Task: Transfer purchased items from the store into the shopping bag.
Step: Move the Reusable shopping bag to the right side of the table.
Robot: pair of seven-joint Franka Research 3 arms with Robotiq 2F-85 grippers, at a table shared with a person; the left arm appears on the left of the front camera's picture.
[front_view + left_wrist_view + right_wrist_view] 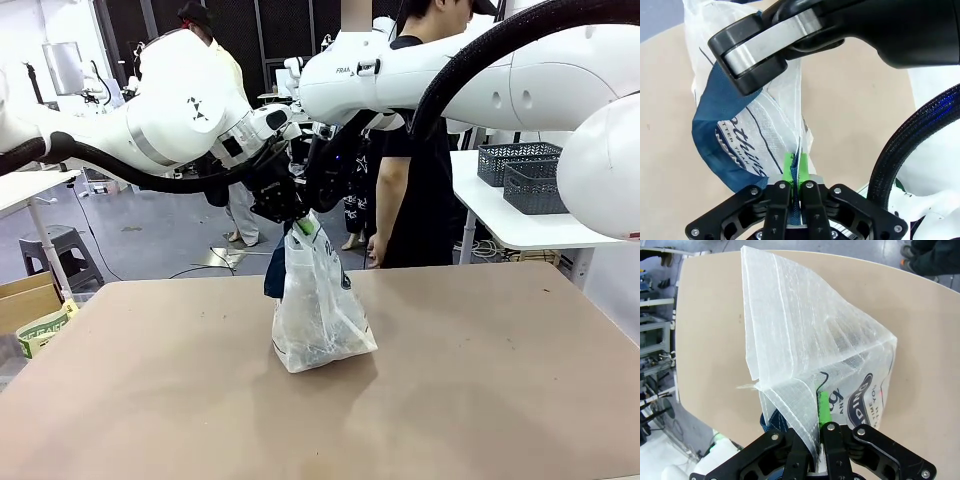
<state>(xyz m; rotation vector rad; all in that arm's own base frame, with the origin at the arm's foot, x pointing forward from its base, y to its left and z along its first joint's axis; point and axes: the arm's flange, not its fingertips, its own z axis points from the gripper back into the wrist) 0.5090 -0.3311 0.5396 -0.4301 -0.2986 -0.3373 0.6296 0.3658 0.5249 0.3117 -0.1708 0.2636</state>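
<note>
The shopping bag (320,320) stands upright in the middle of the tan table (500,380), translucent white with black lettering and a navy handle (715,125). Both grippers meet at its top. My left gripper (288,220) is shut on the bag's rim, and in the left wrist view its green pads (790,167) pinch the plastic. My right gripper (314,218) is shut on the rim just beside it, with a thin fold of the bag (805,340) between its pads (823,407). The purchased items cannot be made out through the plastic. I cannot tell which basket is the store.
Two dark grey lattice baskets (520,165) sit on a white side table at the back right. A person (415,160) stands just beyond the table's far edge. A cardboard box (30,300) and a stool (60,250) are on the floor at the left.
</note>
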